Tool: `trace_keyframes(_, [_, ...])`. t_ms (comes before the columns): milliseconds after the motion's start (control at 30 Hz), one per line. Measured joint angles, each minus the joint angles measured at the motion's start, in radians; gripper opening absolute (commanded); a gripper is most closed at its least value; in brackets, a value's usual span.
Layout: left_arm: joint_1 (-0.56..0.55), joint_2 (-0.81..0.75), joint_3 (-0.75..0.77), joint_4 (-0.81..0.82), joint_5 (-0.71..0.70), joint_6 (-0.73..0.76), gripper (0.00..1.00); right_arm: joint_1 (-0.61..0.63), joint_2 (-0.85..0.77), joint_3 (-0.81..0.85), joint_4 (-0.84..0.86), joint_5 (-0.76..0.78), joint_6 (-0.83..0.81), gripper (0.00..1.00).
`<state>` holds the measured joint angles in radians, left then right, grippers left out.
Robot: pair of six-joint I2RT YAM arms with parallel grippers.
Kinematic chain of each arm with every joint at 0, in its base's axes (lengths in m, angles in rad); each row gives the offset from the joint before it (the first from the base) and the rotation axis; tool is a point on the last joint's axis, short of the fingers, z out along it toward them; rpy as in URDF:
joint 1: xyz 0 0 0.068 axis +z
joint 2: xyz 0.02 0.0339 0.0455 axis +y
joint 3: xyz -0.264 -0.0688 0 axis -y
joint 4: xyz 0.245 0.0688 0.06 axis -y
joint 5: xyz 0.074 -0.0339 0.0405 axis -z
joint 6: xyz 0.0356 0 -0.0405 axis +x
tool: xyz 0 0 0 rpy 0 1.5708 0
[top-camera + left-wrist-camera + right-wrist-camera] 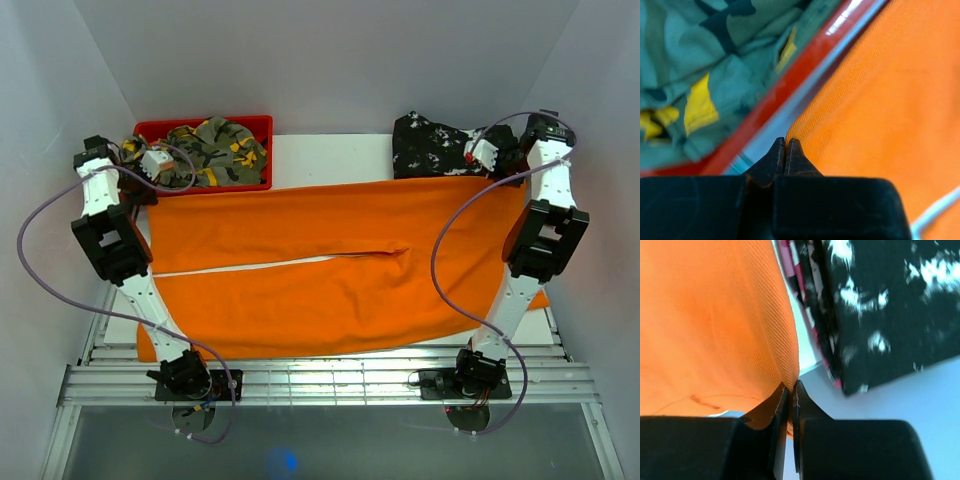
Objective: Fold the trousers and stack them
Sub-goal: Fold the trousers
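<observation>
The bright orange trousers [320, 270] lie spread wide across the table, with a slit of white table showing between the legs. My left gripper [148, 192] is at their far left corner, next to the red bin. In the left wrist view its jaws [785, 141] are shut, with the orange edge [880, 95] running up from the tips. My right gripper [508, 172] is at the far right corner. In the right wrist view its jaws [790, 386] are shut on the orange cloth edge [715, 320], which shows between the fingers.
A red bin [205, 127] at the back left holds a green-yellow camouflage garment [215, 150], also seen in the left wrist view [695, 75]. A black white-speckled garment [430, 145] lies at the back right, close beside my right gripper [880, 305]. White walls enclose the table.
</observation>
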<state>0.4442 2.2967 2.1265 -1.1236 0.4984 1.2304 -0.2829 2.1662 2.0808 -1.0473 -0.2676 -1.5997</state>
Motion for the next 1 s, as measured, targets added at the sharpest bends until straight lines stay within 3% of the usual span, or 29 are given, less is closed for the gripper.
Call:
trace_keyframes(100, [0.046, -0.146, -0.14, 0.024, 0.056, -0.005, 0.0, -0.031, -0.108, -0.088, 0.004, -0.04, 0.004, 0.08])
trace_keyframes(233, [0.143, -0.462, -0.43, 0.035, 0.126, 0.055, 0.0, -0.106, -0.324, -0.305, 0.007, -0.086, -0.044, 0.08])
trace_keyframes(367, [0.275, -0.819, -0.727, -0.019, 0.162, 0.207, 0.0, -0.207, -0.507, -0.514, 0.002, -0.114, -0.135, 0.08])
trace_keyframes(500, [0.429, -1.06, -0.976, -0.137, 0.132, 0.4, 0.0, -0.338, -0.641, -0.752, 0.004, -0.108, -0.269, 0.08])
trace_keyframes(700, [0.577, -1.038, -1.274, -0.208, -0.055, 0.584, 0.0, -0.505, -0.671, -1.005, 0.003, -0.01, -0.346, 0.08])
trace_keyframes(833, [0.635, -0.929, -1.325, -0.2, -0.165, 0.633, 0.0, -0.512, -0.668, -1.062, 0.035, 0.037, -0.363, 0.08])
trace_keyframes(867, [0.642, -0.899, -1.324, -0.194, -0.182, 0.64, 0.04, -0.509, -0.668, -1.076, 0.047, 0.048, -0.365, 0.08])
trace_keyframes(900, [0.646, -0.872, -1.316, -0.197, -0.196, 0.647, 0.17, -0.507, -0.668, -1.086, 0.053, 0.06, -0.368, 0.18])
trace_keyframes(933, [0.647, -0.846, -1.298, -0.209, -0.203, 0.655, 0.37, -0.506, -0.667, -1.092, 0.054, 0.069, -0.367, 0.32])
trace_keyframes(967, [0.647, -0.827, -1.273, -0.219, -0.203, 0.66, 0.42, -0.506, -0.665, -1.091, 0.051, 0.079, -0.365, 0.62])
trace_keyframes(1000, [0.647, -0.817, -1.237, -0.23, -0.204, 0.655, 0.48, -0.506, -0.661, -1.081, 0.042, 0.086, -0.367, 0.83])
